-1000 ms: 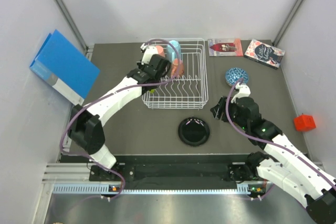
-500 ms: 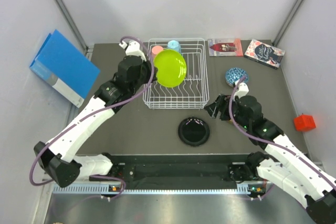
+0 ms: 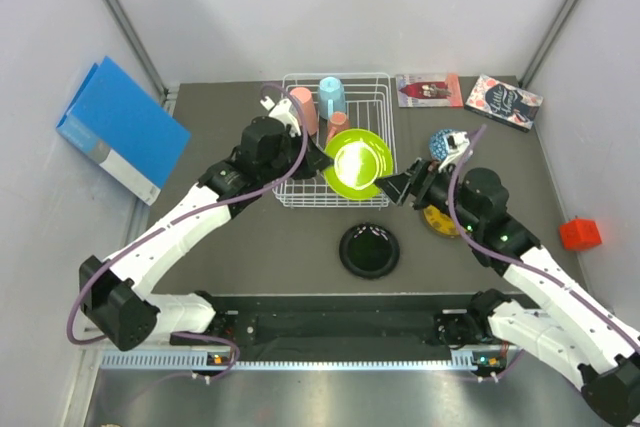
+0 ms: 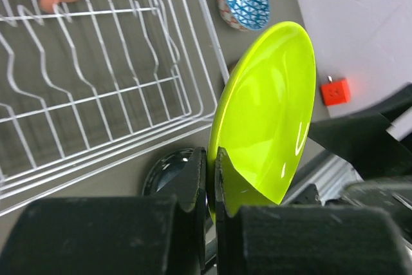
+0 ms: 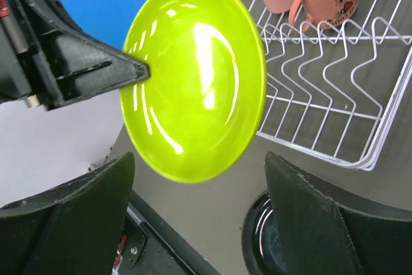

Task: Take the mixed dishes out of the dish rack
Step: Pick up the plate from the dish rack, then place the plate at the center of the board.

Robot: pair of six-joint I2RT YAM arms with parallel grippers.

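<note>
My left gripper (image 3: 322, 161) is shut on the rim of the lime-green plate (image 3: 358, 164) and holds it roughly flat above the front right corner of the white dish rack (image 3: 300, 190). The left wrist view shows both fingers clamped on the plate (image 4: 270, 114). My right gripper (image 3: 405, 187) is open just right of the plate. In the right wrist view the plate (image 5: 193, 78) fills the space ahead of its spread fingers (image 5: 96, 204). A pink cup (image 3: 304, 107), a light blue mug (image 3: 331, 97) and a salmon cup (image 3: 338, 128) stand in the rack.
A black plate (image 3: 369, 250) lies in front of the rack. A blue patterned bowl (image 3: 447, 142) and a yellow patterned plate (image 3: 438, 219) are beside my right arm. Two books (image 3: 428, 89) lie at the back right, a red cube (image 3: 579, 234) at the right, and a blue binder (image 3: 120, 127) at the left.
My left arm lifted the lime-green plate out of the rack and carried it right and forward. My right gripper rose and moved left up to the plate.
</note>
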